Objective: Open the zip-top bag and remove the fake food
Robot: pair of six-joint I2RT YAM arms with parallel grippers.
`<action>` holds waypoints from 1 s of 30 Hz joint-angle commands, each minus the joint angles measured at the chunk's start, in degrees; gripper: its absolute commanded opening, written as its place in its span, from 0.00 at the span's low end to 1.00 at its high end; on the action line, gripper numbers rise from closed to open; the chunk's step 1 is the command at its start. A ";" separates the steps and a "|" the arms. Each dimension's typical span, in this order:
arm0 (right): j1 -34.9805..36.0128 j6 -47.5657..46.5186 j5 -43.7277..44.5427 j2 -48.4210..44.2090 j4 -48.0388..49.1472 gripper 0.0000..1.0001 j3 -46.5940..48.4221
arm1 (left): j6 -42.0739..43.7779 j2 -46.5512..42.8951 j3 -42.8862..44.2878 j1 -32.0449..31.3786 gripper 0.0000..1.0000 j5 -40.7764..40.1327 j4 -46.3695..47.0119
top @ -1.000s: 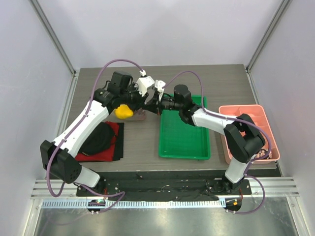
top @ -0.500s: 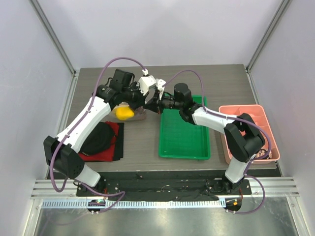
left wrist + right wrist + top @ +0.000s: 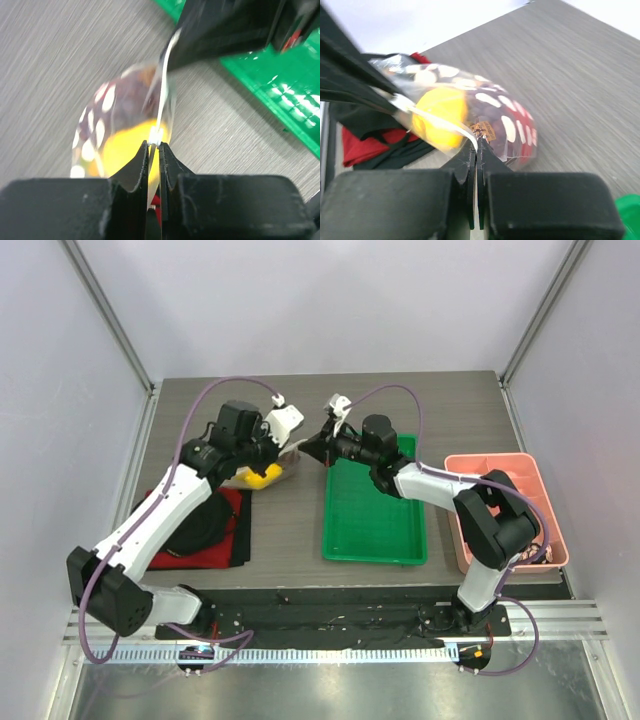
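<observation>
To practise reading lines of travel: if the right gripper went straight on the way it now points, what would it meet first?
The zip-top bag: the right gripper is shut on its edge, so it would push into the bag, probably the yellow piece inside; depth is unclear.

The left arm point(image 3: 165, 508) and right arm point(image 3: 430, 482) are built from white shells joined by black joint housings. A lilac cable point(image 3: 193, 425) is looped along each arm, and a white bracket point(image 3: 288, 421) is fitted near the wrist. Both are bolted to a black base plate point(image 3: 340, 610). The left claw point(image 3: 154, 146) and right claw point(image 3: 476, 146) are formed of blocky matte-black fingers tapered to thin tips.
</observation>
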 commanded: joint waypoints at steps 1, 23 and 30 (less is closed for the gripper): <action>-1.83 1.98 5.84 -1.30 6.44 0.01 -0.75 | -2.54 -5.00 -2.41 0.52 0.00 -7.47 0.78; -5.69 1.36 9.54 10.11 11.54 0.01 11.01 | -20.11 -15.81 -9.00 3.33 0.00 -33.60 -8.26; -6.40 1.27 -4.66 15.92 12.07 0.01 19.37 | -21.70 -21.53 -7.78 3.51 0.31 -10.34 -6.61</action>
